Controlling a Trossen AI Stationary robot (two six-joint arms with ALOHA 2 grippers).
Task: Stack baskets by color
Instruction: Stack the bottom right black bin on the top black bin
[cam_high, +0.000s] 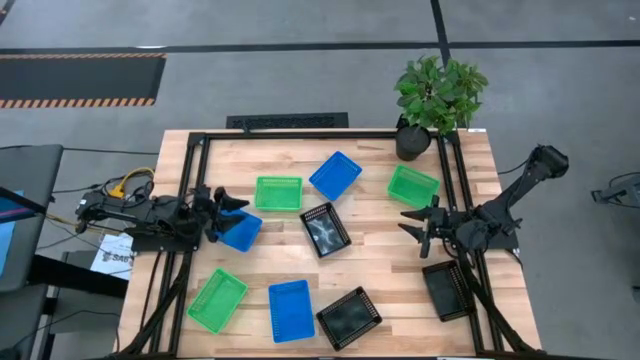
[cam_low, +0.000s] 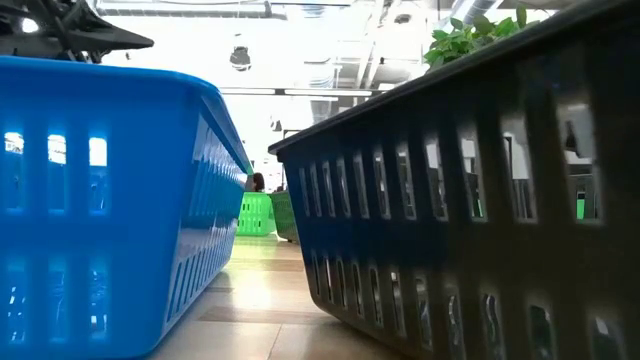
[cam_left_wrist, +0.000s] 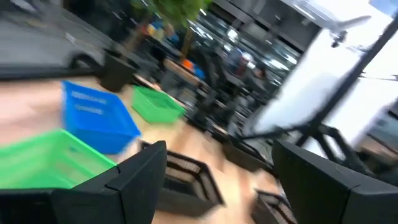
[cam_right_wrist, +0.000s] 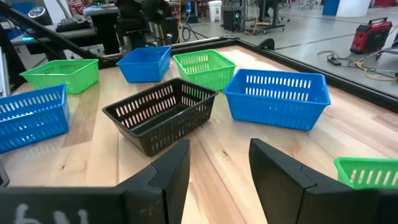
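The left gripper hangs near the worktop's left edge with its fingers spread apart and nothing between them, well above a blue basket. The right gripper hovers toward the right edge, its fingers likewise parted and empty, pointing at the middle of the worktop.

Between the two grippers, mid-worktop, sits a black basket. Behind it, toward the far edge, a green basket and a tilted blue basket lie side by side, apart from each other. Another green basket rests near the far right corner, just in front of the potted plant.

Along the near edge, from left to right, lie a green basket, a blue basket and a black basket. A third black basket sits by the right edge, under the right arm. None is stacked on another.
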